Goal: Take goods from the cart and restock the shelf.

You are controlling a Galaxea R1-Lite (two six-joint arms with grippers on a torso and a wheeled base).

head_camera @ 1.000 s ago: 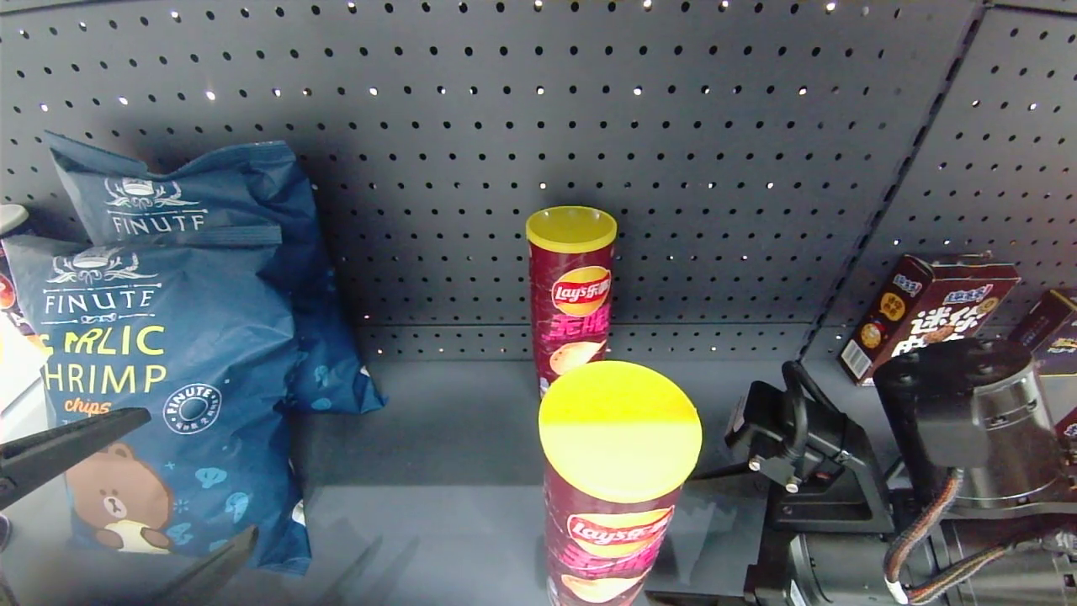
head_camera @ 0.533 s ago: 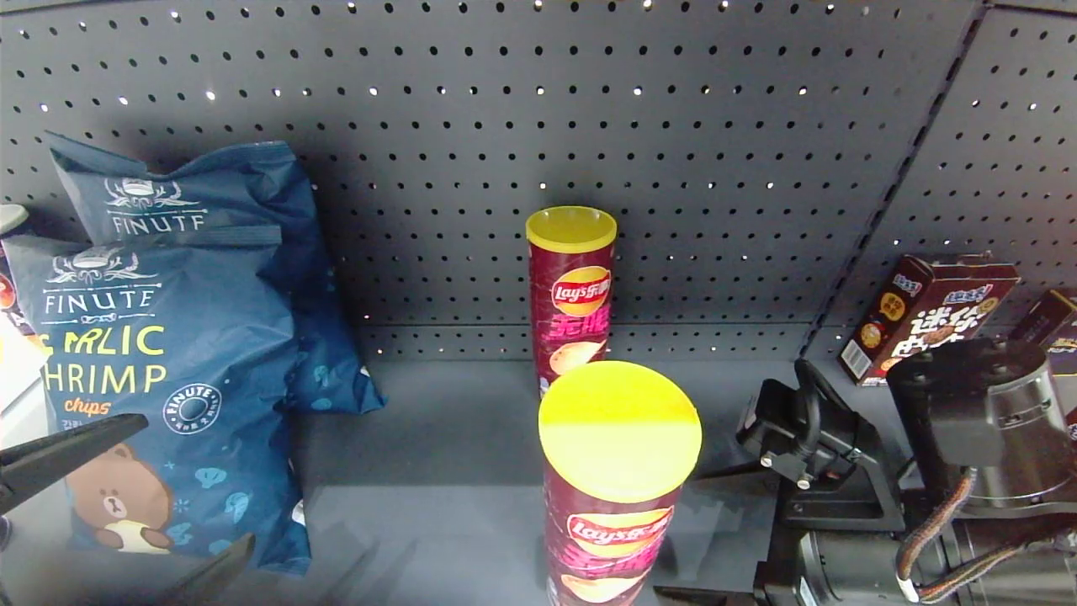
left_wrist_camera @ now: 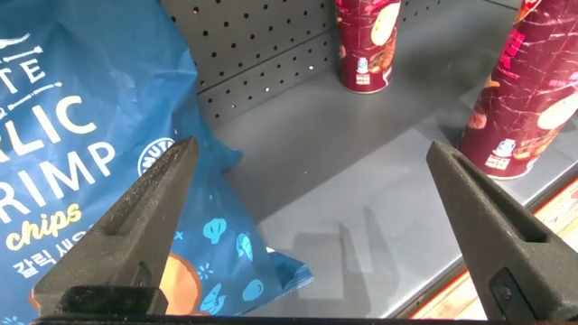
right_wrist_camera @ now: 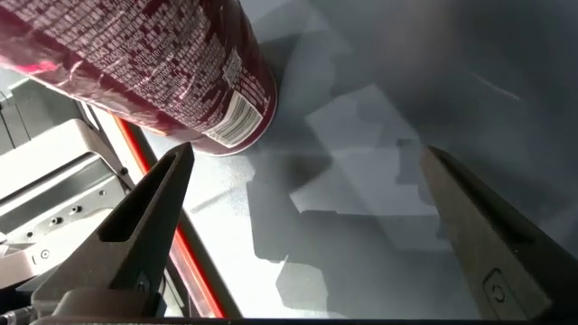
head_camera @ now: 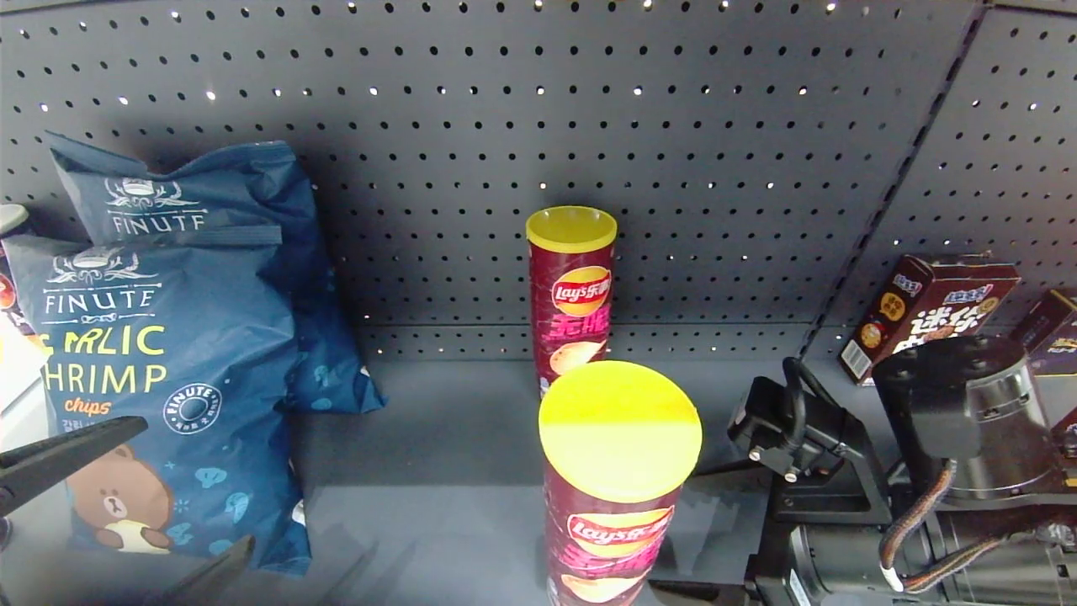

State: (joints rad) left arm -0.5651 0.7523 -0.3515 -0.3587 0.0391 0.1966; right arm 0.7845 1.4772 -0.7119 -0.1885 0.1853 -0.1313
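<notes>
With one maroon cylindrical yellow-lidded chip can (head_camera: 618, 480) upright at the front edge of the dark grey metal shelf (head_camera: 454, 438), a second can (head_camera: 571, 290) by its back wall, and the left end effector (left_wrist_camera: 312, 149) and right end effector (right_wrist_camera: 307, 153) both wide open and empty, this placing seems done and further goods are probably left to fetch.

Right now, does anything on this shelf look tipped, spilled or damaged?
Nothing stands out. The front can and rear can stand upright on the shelf, and the blue chip bags sit propped at its left.

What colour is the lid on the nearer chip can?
Yellow; the lid shows best in the head view.
</notes>
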